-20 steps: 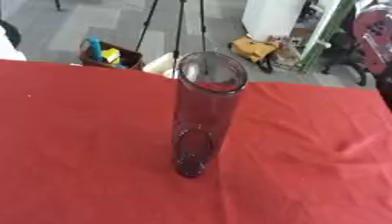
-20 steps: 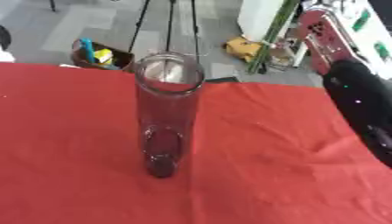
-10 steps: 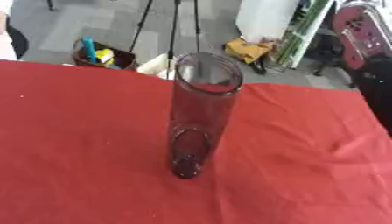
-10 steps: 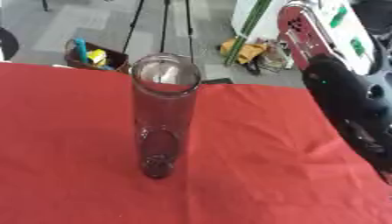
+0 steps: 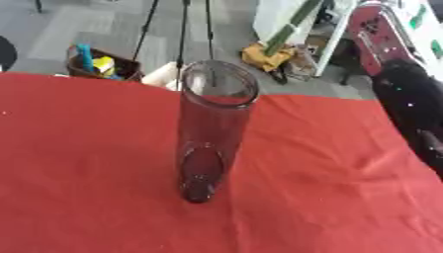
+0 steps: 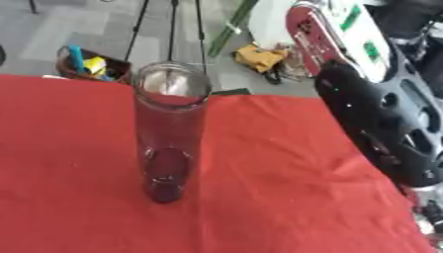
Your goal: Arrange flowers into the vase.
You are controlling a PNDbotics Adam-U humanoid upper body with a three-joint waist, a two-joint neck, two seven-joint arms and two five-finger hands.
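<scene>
Your tall clear glass cylinder vase (image 5: 210, 133) stands empty on the red-clothed desk (image 5: 78, 163); no flower grabbed yet, can't tell your right arm's (image 6: 380, 133) hand state; go fetch one.

Black robot arm (image 6: 380, 133) cut off at right edge, hand partly seen

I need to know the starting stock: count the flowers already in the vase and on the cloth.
0. The clear glass vase stands upright and empty on the red tablecloth, and no flower lies on the cloth in view; some may lie outside it.
</scene>
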